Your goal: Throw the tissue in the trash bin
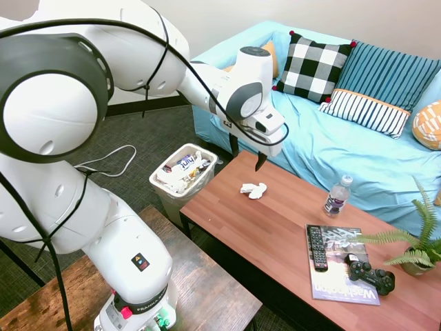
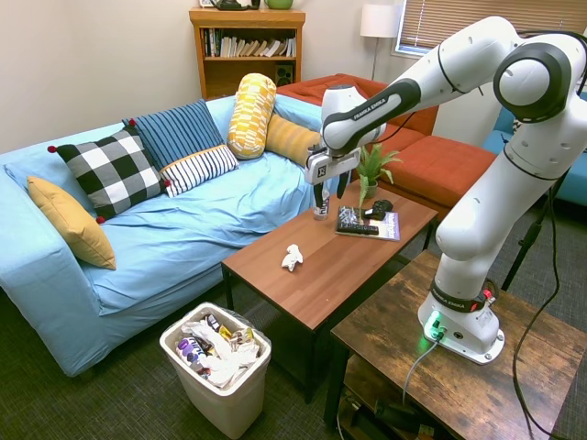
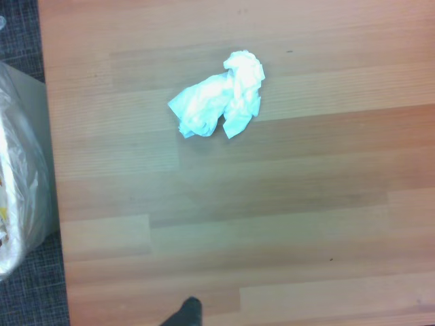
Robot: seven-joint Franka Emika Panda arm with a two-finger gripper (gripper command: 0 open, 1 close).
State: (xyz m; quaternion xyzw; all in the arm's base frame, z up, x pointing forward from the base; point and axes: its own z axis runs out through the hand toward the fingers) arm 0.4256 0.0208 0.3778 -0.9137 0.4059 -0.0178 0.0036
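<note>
The tissue (image 1: 253,189) (image 2: 293,258) (image 3: 219,104) is a small crumpled white wad lying on the wooden coffee table (image 1: 275,234) near its bin-side end. My gripper (image 1: 247,155) (image 2: 329,193) hangs open in the air above the table, fingers pointing down, a little way from the tissue and holding nothing. The trash bin (image 1: 159,181) (image 2: 215,401) stands on the carpet just off that end of the table, lined with a thin bag and filled with wrappers and paper scraps. Its liner edge (image 3: 17,204) shows in the wrist view.
On the table's other half lie a water bottle (image 1: 337,195), a magazine (image 1: 341,276) with a remote (image 1: 315,246) and a game controller (image 1: 371,274), and a potted fern (image 1: 413,248). A blue sofa (image 1: 331,138) with cushions runs behind it.
</note>
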